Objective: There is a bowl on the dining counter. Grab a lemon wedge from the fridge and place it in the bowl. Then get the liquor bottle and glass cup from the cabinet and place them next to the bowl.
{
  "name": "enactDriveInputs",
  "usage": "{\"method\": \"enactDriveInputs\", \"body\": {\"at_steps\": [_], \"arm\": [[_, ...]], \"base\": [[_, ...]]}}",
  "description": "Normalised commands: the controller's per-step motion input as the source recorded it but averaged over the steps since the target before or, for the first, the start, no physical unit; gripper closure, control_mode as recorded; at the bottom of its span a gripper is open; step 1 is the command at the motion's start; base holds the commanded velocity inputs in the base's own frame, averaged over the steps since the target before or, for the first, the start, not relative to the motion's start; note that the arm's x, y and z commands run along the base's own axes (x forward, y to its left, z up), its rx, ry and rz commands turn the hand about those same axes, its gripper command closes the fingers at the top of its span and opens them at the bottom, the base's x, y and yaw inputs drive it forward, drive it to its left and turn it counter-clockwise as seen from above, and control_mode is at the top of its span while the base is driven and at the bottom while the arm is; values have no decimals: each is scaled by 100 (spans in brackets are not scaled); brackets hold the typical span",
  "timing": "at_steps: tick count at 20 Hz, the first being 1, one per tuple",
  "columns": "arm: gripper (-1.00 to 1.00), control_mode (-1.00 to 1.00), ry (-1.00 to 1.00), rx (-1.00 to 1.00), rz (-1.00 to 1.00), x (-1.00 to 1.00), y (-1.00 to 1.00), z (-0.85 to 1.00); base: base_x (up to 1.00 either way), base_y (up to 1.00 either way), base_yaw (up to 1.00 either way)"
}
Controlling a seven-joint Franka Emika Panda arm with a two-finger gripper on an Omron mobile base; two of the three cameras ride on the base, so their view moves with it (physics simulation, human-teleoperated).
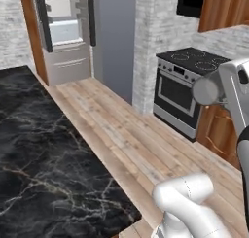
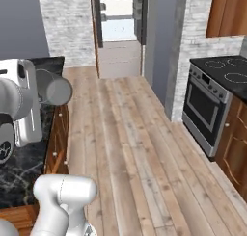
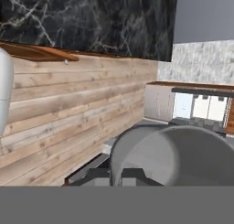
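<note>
My gripper (image 1: 220,92) is held high over the wooden floor, shut on the glass cup (image 1: 206,90), a grey translucent tumbler lying on its side. From the right the glass cup (image 2: 56,90) sticks out of the gripper (image 2: 40,93) beside the dining counter (image 2: 21,175). In the hand view the glass cup (image 3: 176,152) sits just ahead of the gripper (image 3: 122,176). The dining counter (image 1: 44,154), black veined marble, lies to the arm's left. The fridge (image 1: 65,33) stands at the far end with its doors open. The bowl, lemon wedge and liquor bottle are out of view.
A steel oven with a black cooktop (image 1: 187,84) stands to the right, next to a grey stone pillar (image 1: 148,47). A brown wall cabinet (image 1: 221,8) hangs above it. A wooden floor aisle (image 2: 130,148) runs between the counter and the oven toward the fridge (image 2: 118,32).
</note>
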Motion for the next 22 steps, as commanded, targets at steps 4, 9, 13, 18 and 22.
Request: {"method": "enactDriveInputs", "body": {"at_steps": [4,9,13,18,22], "arm": [[100,100,0,0,0,0,0,0],[100,100,0,0,0,0,0,0],[100,100,0,0,0,0,0,0],[100,100,0,0,0,0,0,0],[100,100,0,0,0,0,0,0]], "base": [[-100,25,24],[-100,26,23],[-100,61,25],[-83,100,37],[-59,100,35]]}}
